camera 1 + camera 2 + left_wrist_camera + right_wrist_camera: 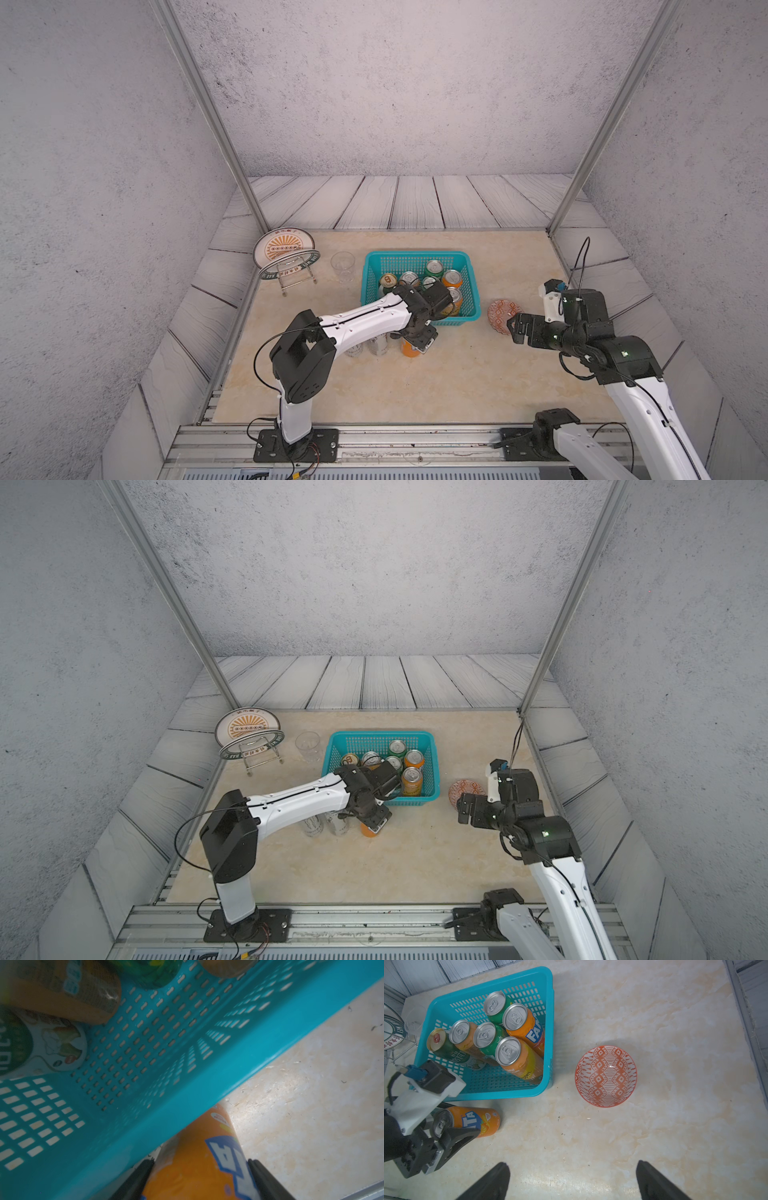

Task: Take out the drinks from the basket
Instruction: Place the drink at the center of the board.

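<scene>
The turquoise basket (415, 254) (382, 733) (550, 1022) stands mid-table and holds several upright drinks: orange cans (517, 1022), green cans (493, 1004) and a gold-topped one (437, 1039). Just in front of its near wall an orange can (409, 349) (197, 1167) (475, 1121) stands on the table, and my left gripper (419, 343) (200, 1180) is shut on it, a finger pressed to each side. Two tall clear glasses (378, 345) (311, 825) stand beside it, partly under the left arm. My right gripper (515, 328) (571, 1180) hangs open over bare table, right of the basket.
A red-patterned bowl (500, 313) (606, 1076) sits between the basket and the right gripper. A clear cup (343, 266) and a plate on a wire rack (284, 253) stand left of the basket. Metal posts rise at the table's back corners.
</scene>
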`<action>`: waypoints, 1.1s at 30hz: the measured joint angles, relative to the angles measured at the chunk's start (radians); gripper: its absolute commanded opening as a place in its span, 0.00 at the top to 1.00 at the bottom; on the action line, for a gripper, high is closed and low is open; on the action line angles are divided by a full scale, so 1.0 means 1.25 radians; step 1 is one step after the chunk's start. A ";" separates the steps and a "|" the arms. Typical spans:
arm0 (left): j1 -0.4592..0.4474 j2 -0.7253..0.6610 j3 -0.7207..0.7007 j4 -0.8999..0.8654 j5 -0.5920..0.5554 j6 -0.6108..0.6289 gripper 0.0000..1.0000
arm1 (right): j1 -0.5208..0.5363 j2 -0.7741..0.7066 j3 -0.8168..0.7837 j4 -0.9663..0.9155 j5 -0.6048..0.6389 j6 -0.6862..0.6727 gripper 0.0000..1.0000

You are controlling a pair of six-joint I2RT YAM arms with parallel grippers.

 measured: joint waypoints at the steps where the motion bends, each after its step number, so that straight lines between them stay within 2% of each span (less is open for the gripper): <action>1: 0.000 0.000 0.000 0.000 0.000 0.000 0.30 | 0.000 0.000 0.000 0.000 0.000 0.000 0.01; 14: 0.000 0.020 0.000 0.006 -0.003 0.000 0.26 | 0.000 0.003 0.000 0.001 0.000 0.000 0.01; 26: -0.002 0.016 0.000 0.005 -0.012 -0.001 0.15 | 0.000 0.003 0.000 0.003 0.000 0.000 0.01; 33: -0.002 -0.029 0.000 0.002 -0.024 0.000 0.09 | 0.000 0.003 0.000 0.002 0.000 0.000 0.01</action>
